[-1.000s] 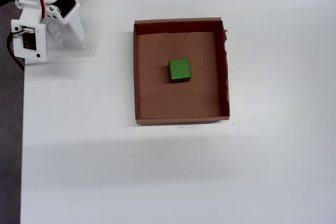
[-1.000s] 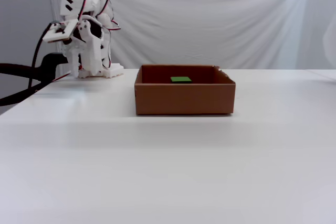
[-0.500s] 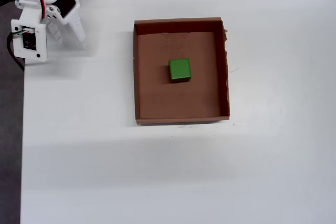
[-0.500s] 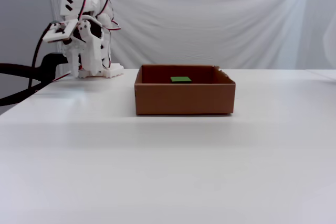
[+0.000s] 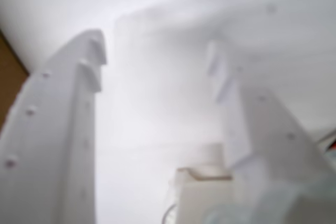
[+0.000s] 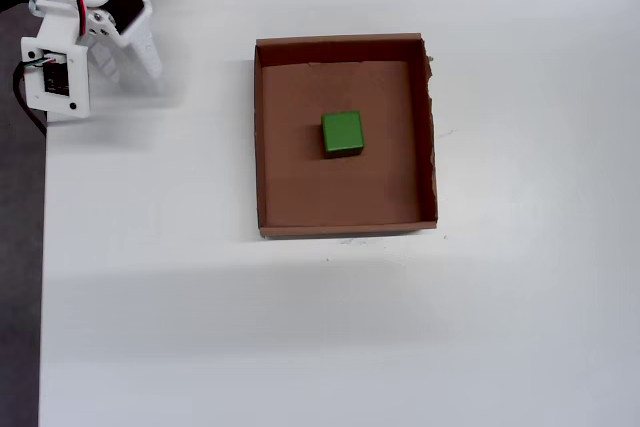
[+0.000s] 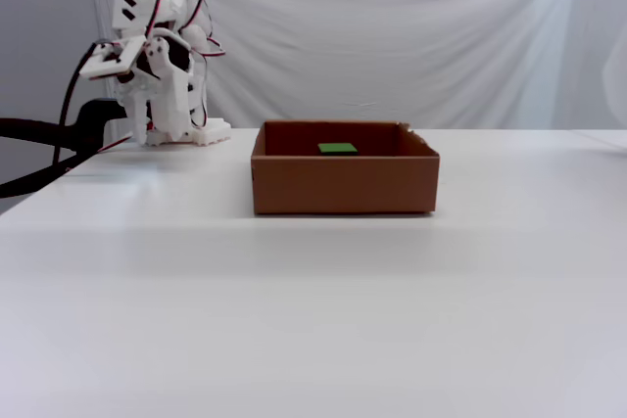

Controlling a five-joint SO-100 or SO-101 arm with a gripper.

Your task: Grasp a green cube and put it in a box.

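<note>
My pincer sits folded back at the far left of the bench in the overhead view, well apart from the box; in the wrist view its two white fingers are spread with nothing between them. To its right the box rests flat on the bench. The green cube lies on the box floor near the middle, clear of all four walls.
</note>
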